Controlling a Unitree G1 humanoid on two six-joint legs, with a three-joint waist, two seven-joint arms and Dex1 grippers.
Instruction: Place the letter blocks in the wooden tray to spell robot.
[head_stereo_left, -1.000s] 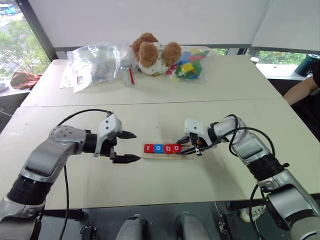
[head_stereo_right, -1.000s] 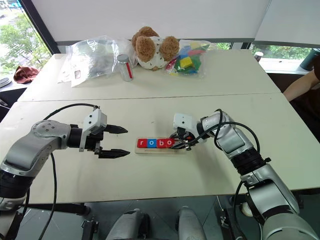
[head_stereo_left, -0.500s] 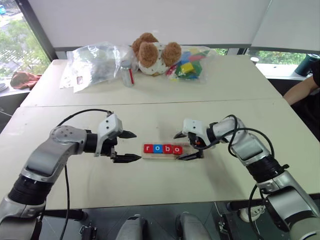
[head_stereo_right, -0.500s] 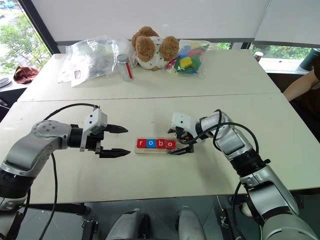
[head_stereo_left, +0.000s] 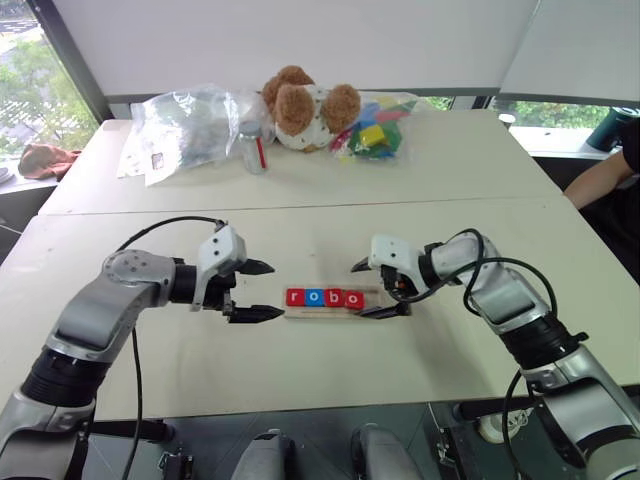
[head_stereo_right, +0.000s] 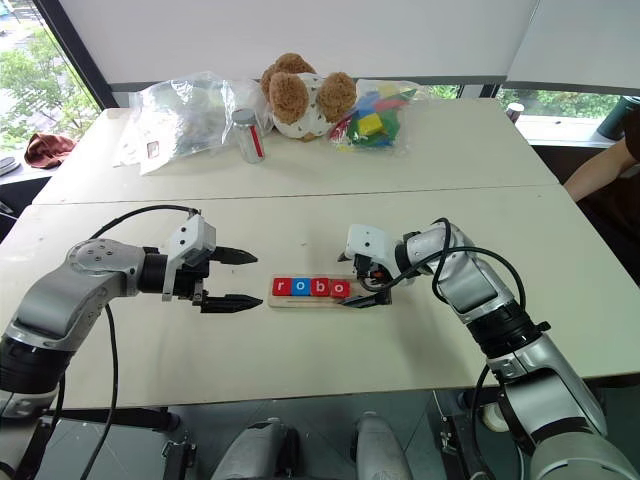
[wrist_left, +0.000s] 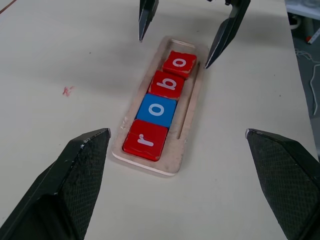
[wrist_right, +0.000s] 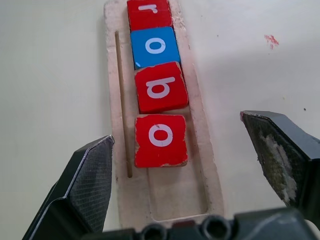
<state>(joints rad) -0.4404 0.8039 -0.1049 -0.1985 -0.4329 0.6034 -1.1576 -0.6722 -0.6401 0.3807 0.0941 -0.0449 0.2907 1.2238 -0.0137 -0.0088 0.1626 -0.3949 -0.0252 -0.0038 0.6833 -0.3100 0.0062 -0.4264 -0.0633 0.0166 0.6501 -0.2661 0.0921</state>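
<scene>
The wooden tray (head_stereo_left: 322, 313) lies mid-table. In it sit a red r (head_stereo_left: 297, 297), a blue o (head_stereo_left: 315, 297), a red b (head_stereo_left: 334, 297) and a red o (head_stereo_left: 352, 298) in a row; the slot at its right end (wrist_right: 177, 197) is bare. My right gripper (head_stereo_left: 357, 291) is open at that right end, its fingers straddling the tray beside the last o (wrist_right: 160, 140), touching nothing. Just off the tray's left end, my left gripper (head_stereo_left: 275, 291) is open and empty, pointing at the r (wrist_left: 145, 140).
On the far table are a teddy bear (head_stereo_left: 305, 105), clear plastic bags (head_stereo_left: 185, 125), a small bottle (head_stereo_left: 255, 148) and a bag of multicolour toy blocks (head_stereo_left: 375, 135). A person's arm (head_stereo_left: 600, 180) shows at the right edge. A seam (head_stereo_left: 300, 208) joins the two tables.
My right gripper, shut at the tray's right end a second ago, has opened and now straddles the tray. The left arm and the blocks have not moved.
</scene>
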